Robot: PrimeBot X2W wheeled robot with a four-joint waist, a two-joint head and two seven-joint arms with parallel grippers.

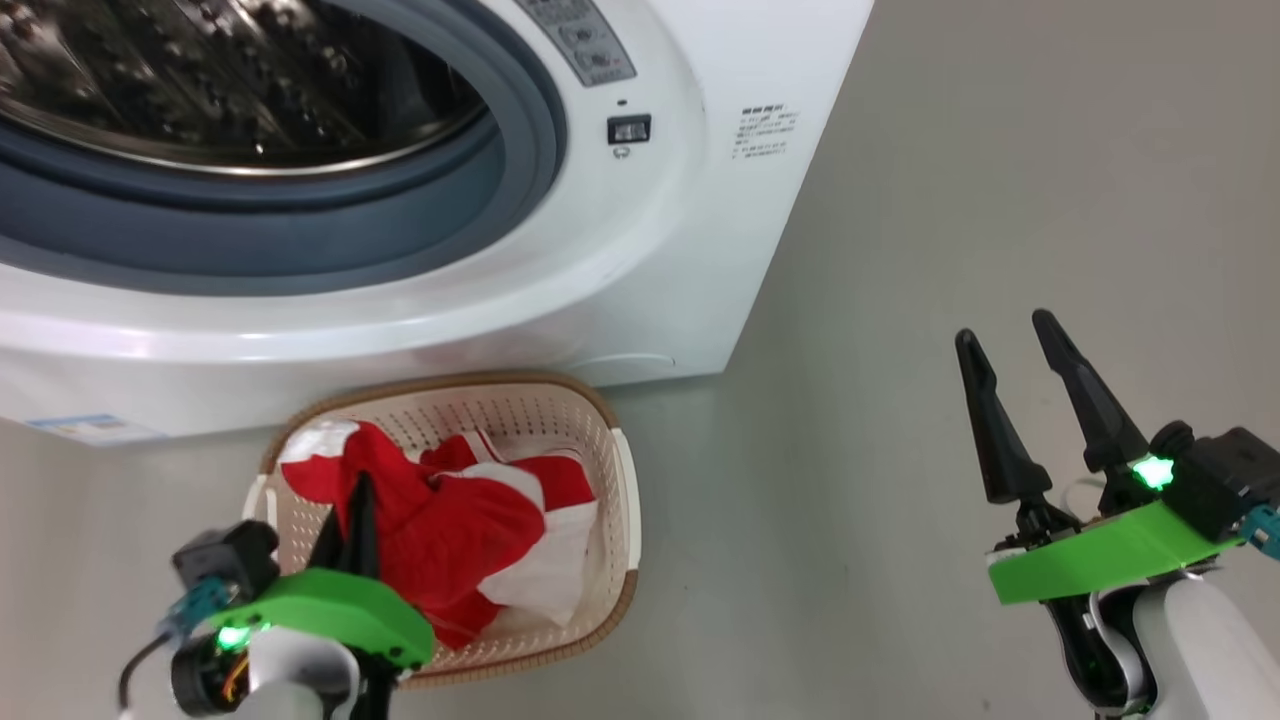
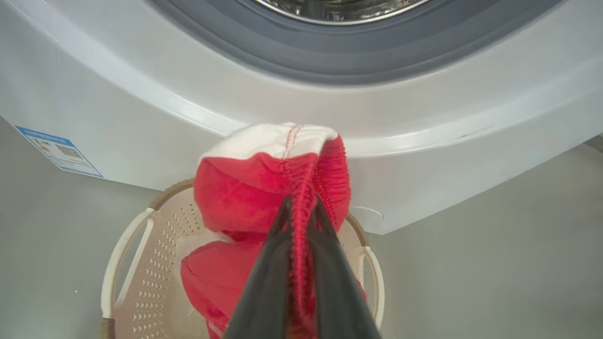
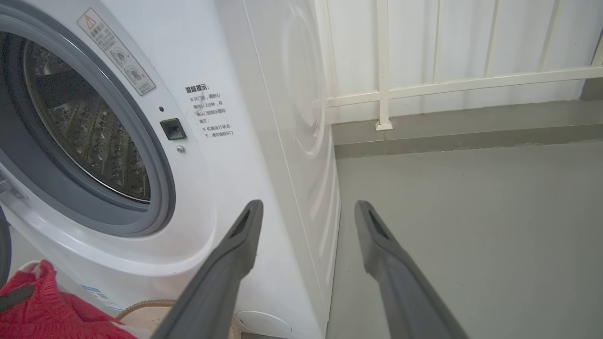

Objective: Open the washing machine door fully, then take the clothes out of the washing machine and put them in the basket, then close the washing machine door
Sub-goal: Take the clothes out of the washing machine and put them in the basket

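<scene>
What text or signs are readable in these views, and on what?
"温馨提示:" is the heading of the printed notice on the washing machine front, right of the drum opening.
Lines beneath it: small; the last seems to read "请勿强制开门".
Grey warning sticker by the opening: red triangle sign, wording too small to read.
Blue label at the lower corner: QR-like code, text too small to read.

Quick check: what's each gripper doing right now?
Left gripper: closed on the clothes, above the basket.
Right gripper: open, holding nothing.
</scene>
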